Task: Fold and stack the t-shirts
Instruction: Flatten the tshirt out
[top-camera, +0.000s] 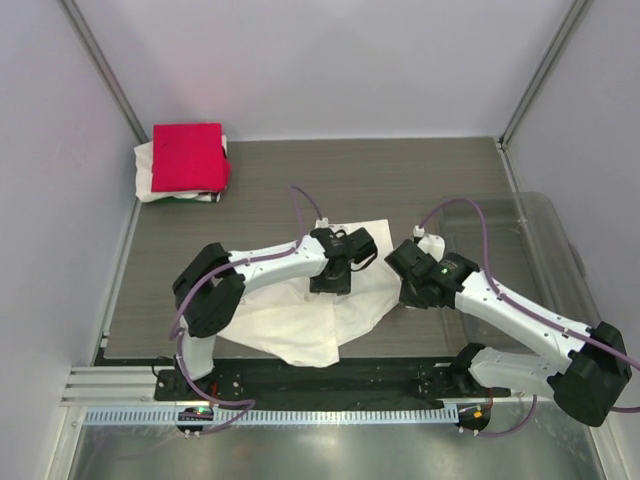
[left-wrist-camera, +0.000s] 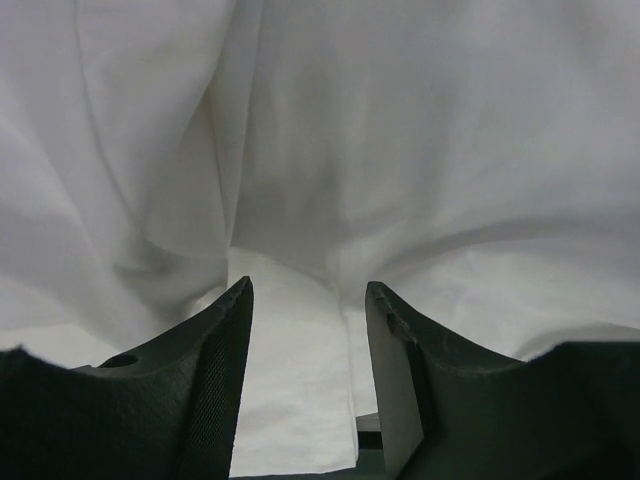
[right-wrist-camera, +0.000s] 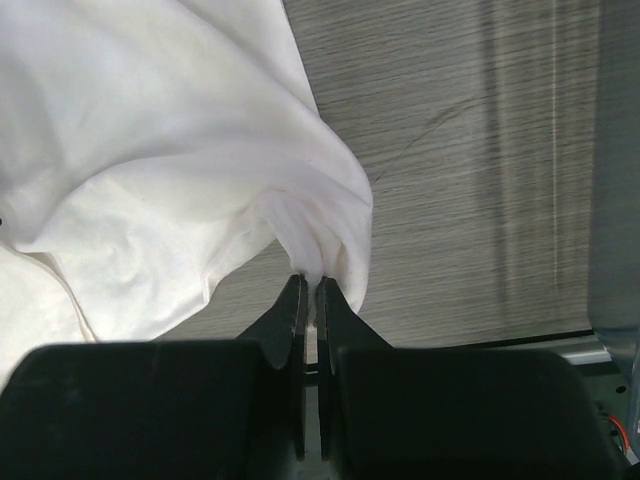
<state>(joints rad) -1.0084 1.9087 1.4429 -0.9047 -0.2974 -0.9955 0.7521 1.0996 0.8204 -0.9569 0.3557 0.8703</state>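
Bare table (top-camera: 400, 180) beyond shirt (top-camera: 300, 330); tub (top-camera: 545, 250) rightward

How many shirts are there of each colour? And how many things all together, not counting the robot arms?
White shirts: 2 (one spread in the middle, one at the bottom of the pile in the far left corner)
Red shirt: 1 (folded, on top of that pile)
Clear tub: 1 (on the right)
Total: 4

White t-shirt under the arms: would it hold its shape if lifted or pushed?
Probably floppy: the white t-shirt lies rumpled and puckers where the right gripper pinches its edge. Likely light: thin folds drape loosely. Pushed, it would probably bunch rather than slide whole.
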